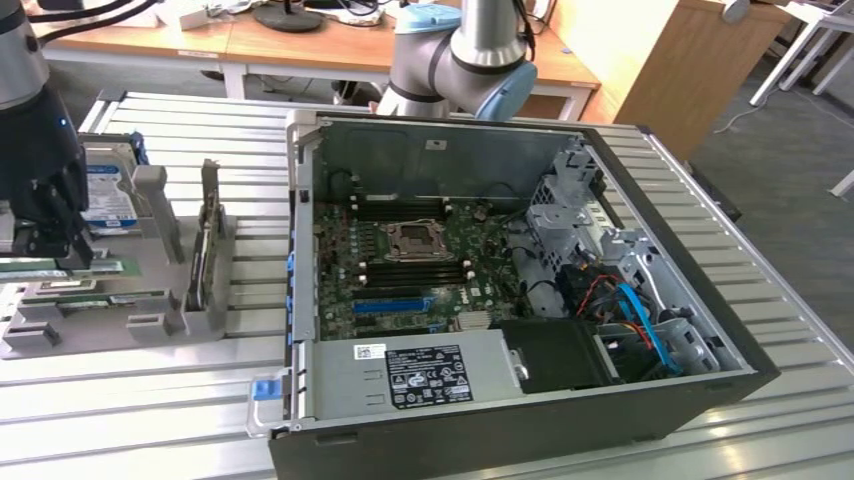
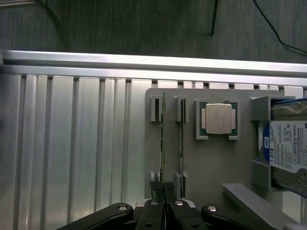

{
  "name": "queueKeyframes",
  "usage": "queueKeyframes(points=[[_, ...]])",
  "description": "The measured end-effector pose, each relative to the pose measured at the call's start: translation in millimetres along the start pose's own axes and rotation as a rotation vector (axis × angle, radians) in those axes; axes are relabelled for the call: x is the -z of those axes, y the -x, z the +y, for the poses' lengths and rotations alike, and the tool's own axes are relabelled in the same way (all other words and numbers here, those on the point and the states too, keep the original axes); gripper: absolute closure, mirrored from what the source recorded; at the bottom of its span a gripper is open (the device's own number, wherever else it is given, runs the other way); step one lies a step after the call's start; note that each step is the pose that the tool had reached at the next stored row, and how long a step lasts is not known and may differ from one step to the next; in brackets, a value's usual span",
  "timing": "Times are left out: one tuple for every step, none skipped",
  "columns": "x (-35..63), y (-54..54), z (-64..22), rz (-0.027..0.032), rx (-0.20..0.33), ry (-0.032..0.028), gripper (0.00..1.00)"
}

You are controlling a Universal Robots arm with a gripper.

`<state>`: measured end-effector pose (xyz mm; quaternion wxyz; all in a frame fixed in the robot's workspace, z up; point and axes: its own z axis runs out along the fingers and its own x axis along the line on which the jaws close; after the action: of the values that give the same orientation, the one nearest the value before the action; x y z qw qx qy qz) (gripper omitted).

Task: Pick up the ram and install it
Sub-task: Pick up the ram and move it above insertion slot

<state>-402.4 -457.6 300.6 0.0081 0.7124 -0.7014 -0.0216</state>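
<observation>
- Lifted above the grey holder (image 2: 216, 163), the ram was clamped by the gripper (image 2: 164, 187).
- The jaws were drawn almost together.

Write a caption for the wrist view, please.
Claw closed on one ram stick lifted above its gray holder.

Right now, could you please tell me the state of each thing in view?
Tool: shut on the ram.
Ram: upright on edge above the holder, not installed.
Second stick: upright in the neighbouring slot.
Processor: lying flat in its holder pocket.
Hard drive: propped in its bracket.
Computer case: side open, motherboard exposed.
</observation>
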Motion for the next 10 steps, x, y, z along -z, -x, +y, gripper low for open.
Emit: queueKeyframes(points=[[1.4, 0.0, 0.0, 0.0001, 0.0, 0.0, 0.88], [2.8, 0.1, 0.0, 0.0, 0.0, 0.0001, 0.88], [4.0, 0.1, -0.1, 0.0, 0.0, 0.0001, 0.88], [5.1, 0.1, -0.1, 0.0001, 0.0, 0.0001, 0.88], [6.2, 0.1, -0.1, 0.0, 0.0, 0.0, 0.88], [7.5, 0.1, -0.2, 0.0, 0.0, 0.0001, 0.88], [8.9, 0.2, -0.2, 0.0, 0.0, 0.0001, 0.88], [10.5, 0.2, -0.3, 0.0, 0.0, 0.0002, 0.88], [11.9, 0.2, -0.3, 0.0, 0.0, 0.0002, 0.88], [13.2, 0.2, -0.3, 0.0001, 0.0, 0.0003, 0.88]])
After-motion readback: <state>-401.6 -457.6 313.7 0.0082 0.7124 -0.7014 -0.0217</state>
